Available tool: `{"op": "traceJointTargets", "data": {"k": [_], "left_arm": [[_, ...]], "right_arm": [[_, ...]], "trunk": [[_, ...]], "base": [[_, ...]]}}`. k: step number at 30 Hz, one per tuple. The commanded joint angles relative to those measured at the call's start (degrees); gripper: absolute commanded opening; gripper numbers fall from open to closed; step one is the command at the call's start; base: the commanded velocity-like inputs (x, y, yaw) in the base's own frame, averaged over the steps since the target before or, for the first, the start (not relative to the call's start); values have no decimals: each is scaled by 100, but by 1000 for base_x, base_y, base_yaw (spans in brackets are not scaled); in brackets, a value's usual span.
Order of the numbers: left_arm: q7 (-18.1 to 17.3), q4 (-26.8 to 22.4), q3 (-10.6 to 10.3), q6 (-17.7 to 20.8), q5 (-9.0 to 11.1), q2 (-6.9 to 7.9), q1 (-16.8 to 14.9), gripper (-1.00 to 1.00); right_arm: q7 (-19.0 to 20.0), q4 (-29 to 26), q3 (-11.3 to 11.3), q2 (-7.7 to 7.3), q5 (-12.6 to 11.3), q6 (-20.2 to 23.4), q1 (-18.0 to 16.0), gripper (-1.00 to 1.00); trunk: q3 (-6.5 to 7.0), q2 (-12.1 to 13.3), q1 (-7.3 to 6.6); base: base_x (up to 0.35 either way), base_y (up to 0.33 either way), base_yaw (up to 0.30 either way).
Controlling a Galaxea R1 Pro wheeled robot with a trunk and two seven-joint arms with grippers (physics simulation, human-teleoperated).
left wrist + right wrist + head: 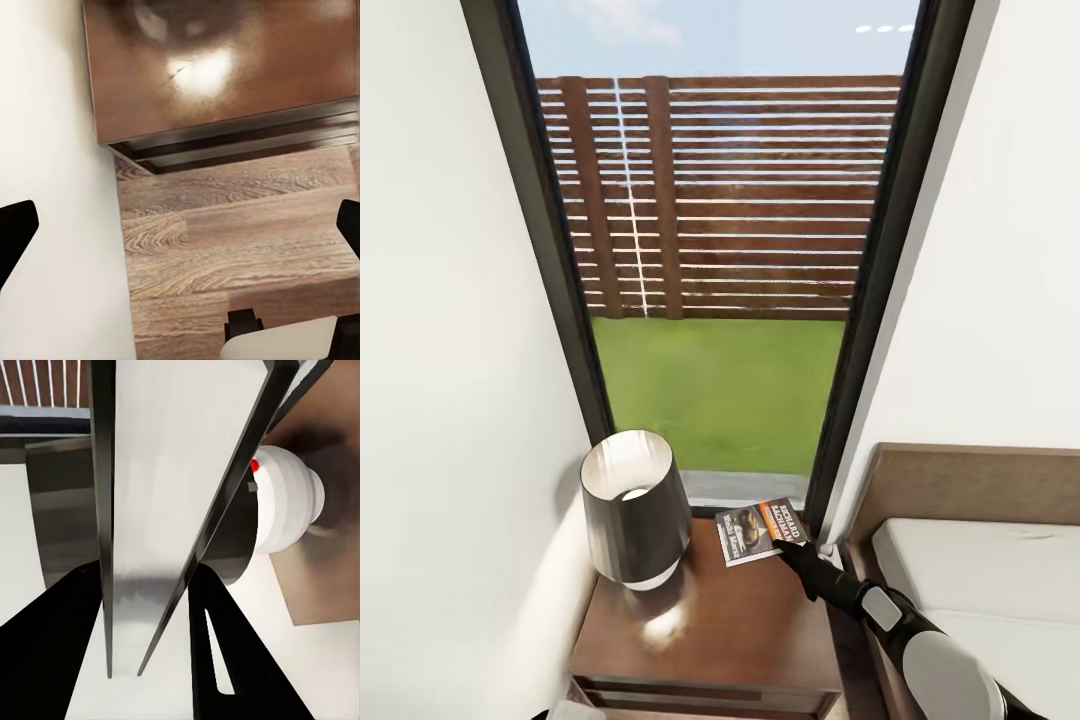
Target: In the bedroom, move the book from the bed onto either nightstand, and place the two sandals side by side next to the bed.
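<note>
Right now the small paperback book [761,531] with the dark cover and orange band is held in the air above the back right corner of the shiny dark red-brown wooden nightstand [710,625]. One corner of the book sticks out past the back edge. The black right gripper [792,547] reaches in from the bed side and has the book's near edge pinched between its two fingers. In the right wrist view the black fingers [52,652] sit close on both sides of the thin book [161,495], seen edge-on.

A lamp with a dark grey shade [632,505] stands on the left part of the nightstand, near the book but apart from it. Behind them is a tall dark-framed window [880,280] with green grass and a brown slat fence outside. The bed [1000,590], with its light grey mattress and brown wooden headboard, is just beside the nightstand on the right.

In the left wrist view the left gripper [180,232] has its black fingers [15,232] spread wide with nothing between them, over the brown wood-plank floor [225,247] in front of the nightstand.
</note>
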Motion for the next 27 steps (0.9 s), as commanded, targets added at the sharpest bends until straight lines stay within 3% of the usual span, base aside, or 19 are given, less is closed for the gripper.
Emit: {"op": "traceJointTargets", "data": {"k": [1, 27], "left_arm": [[23, 0, -59, -17, 53, 3, -4, 100], [24, 0, -93, -17, 53, 3, -4, 100]], "right_arm": [[-13, -9, 9, 0, -63, 53, -2, -100], [-7, -9, 0, -5, -63, 20, -2, -100]], "trunk": [[-12, -12, 3], [-12, -12, 3]], "base": [[8, 0, 0], [1, 0, 0]]}}
